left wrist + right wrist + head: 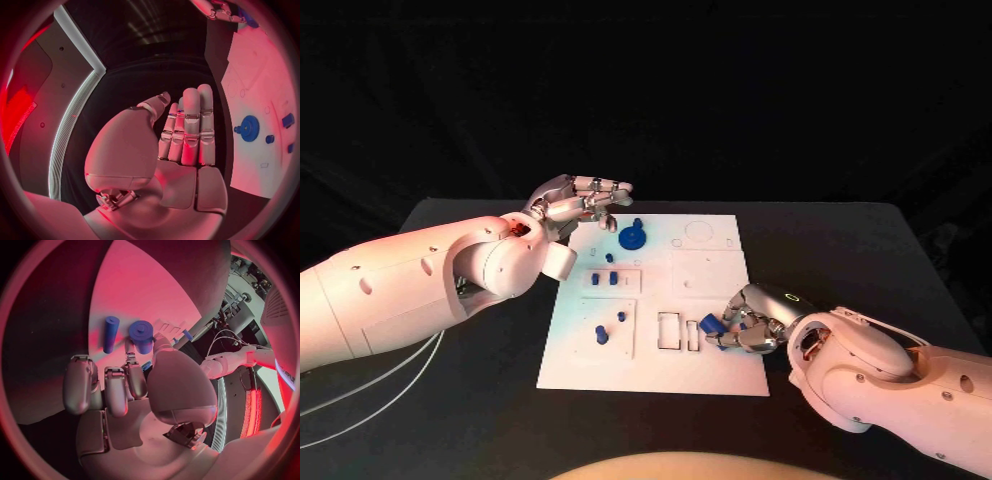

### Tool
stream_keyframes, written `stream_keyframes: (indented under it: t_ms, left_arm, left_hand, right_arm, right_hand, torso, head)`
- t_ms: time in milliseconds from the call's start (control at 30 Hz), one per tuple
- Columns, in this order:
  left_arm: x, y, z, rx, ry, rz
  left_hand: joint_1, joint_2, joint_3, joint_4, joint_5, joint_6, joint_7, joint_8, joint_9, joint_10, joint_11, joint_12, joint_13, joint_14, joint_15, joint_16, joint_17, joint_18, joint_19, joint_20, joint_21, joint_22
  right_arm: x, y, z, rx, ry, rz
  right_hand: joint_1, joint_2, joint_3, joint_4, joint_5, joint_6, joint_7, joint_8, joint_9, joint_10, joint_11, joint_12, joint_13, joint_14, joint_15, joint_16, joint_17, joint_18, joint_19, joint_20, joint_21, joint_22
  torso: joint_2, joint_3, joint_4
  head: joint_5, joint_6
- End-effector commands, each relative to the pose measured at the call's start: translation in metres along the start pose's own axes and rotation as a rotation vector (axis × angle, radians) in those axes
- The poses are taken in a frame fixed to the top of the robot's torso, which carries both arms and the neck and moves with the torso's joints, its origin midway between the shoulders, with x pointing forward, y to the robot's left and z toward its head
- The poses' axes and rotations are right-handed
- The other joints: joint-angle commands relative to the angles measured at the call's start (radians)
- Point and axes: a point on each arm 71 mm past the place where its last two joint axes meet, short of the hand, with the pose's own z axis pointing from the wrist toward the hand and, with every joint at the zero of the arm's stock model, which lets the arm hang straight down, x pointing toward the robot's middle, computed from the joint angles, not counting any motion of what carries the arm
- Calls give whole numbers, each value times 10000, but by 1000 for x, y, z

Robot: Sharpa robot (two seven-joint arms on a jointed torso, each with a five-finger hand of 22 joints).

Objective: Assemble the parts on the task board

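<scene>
The white task board (661, 365) lies in the middle of the black table. My right hand (750, 325) rests over the board's near right part and pinches a small blue part (710, 324) beside two narrow slots (678, 332). In the right wrist view a bit of that blue part (145, 366) shows between thumb and fingers (115, 390). A blue peg (110, 333) lies beyond them. My left hand (584, 203) hovers at the board's far left corner, fingers stretched out (187, 130), holding nothing. A blue gear (633, 238) sits just beside it.
Small blue parts stand in a recess at mid-left (602, 280), and others lie in the near left recess (600, 333). Empty outlined recesses (704, 270) take up the board's right half. Bare black table (877, 250) surrounds the board.
</scene>
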Motion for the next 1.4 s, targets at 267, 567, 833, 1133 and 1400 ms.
stream_keyframes:
  t_ms: [267, 567, 833, 1133, 1400]
  left_arm:
    - [3, -1, 0, 38, 253, -59]
    - [3, -1, 0, 37, 255, -60]
    - [4, -1, 1, 49, 281, -70]
    - [7, -1, 2, 51, 347, -92]
    - [8, -1, 2, 45, 384, -103]
  left_hand:
    - [-31, 111, -80, -9, -23, -64, 23, -32, -17, -48, -5, 65, -17, -68, 39, -49, -16, 52, 63, 23, -43, -19]
    - [-31, 111, -80, -9, -23, -64, 23, -32, -17, -48, -5, 65, -17, -68, 39, -49, -16, 52, 63, 23, -43, -19]
    - [-34, 115, -89, -5, -23, -67, 23, -32, -18, -52, -5, 68, -17, -70, 41, -50, -20, 52, 64, 24, -50, -24]
    - [-34, 115, -89, -5, -23, -67, 23, -32, -18, -52, -5, 68, -17, -70, 41, -50, -20, 52, 64, 24, -50, -24]
    - [-34, 115, -89, -5, -23, -67, 23, -32, -18, -52, -5, 68, -17, -70, 41, -50, -20, 52, 64, 24, -50, -24]
  right_arm:
    - [10, -3, 1, 192, 274, -300]
    - [2, 6, -8, -80, -565, 519]
    - [-13, 22, -14, -540, -990, 1243]
    - [-5, 40, -5, -760, -142, 1500]
    - [7, 49, 7, -795, 555, 1318]
  right_hand:
    - [266, 200, -174, -2, 100, 45, -79, 241, 193, 184, -51, 181, 532, 911, -85, 110, 1968, -173, 286, -42, 202, 1607]
    - [681, 555, -178, -115, 458, 268, -243, 578, 582, 500, -197, 548, 1047, 957, -201, 253, 2200, -251, 430, -137, 636, 1805]
    - [699, 734, -212, -34, 785, 403, -352, 719, 805, 627, -291, 677, 1238, 980, -277, 323, 2319, -291, 500, -202, 852, 1903]
    - [497, 925, -293, 86, 867, 482, -405, 790, 979, 650, -338, 663, 1261, 983, -320, 334, 2336, -297, 511, -246, 882, 1932]
    - [-113, 1218, -552, 104, 849, 743, -546, 997, 1309, 723, -455, 678, 1342, 984, -409, 340, 2344, -299, 515, -320, 894, 1966]
  torso:
    - [1, -8, 11]
    - [-12, -10, -2]
    - [-8, -9, 9]
    - [10, -17, 18]
    - [18, -15, 21]
  head:
    - [16, -29]
    - [10, 1]
    - [-29, 43]
    - [-48, 55]
    - [-32, 20]
